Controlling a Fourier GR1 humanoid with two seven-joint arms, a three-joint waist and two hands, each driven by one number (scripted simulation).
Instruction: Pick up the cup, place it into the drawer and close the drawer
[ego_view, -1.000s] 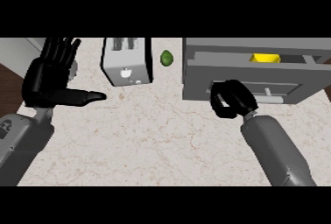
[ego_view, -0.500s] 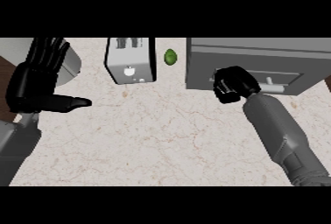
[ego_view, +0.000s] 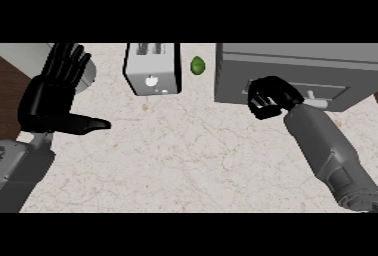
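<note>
The grey drawer unit (ego_view: 295, 60) stands at the back right of the counter, and its drawer front (ego_view: 328, 97) sits flush with the unit. No cup shows anywhere in the view. My right hand (ego_view: 272, 95) is against the left part of the drawer front with its fingers curled, and nothing is visible in it. At the left, my left hand (ego_view: 52, 97) rests open, fingers pointing up and thumb out to the right, touching nothing.
A white toaster (ego_view: 151, 67) stands at the back middle, with a small green fruit (ego_view: 198, 65) between it and the drawer unit. A pale object (ego_view: 22, 55) lies behind my left hand. Dark brown (ego_view: 6, 95) borders the counter's left edge.
The drawer, open a second ago with a yellow cup inside, has slid shut. My right hand moved forward with the drawer front. The left hand has stayed open.
</note>
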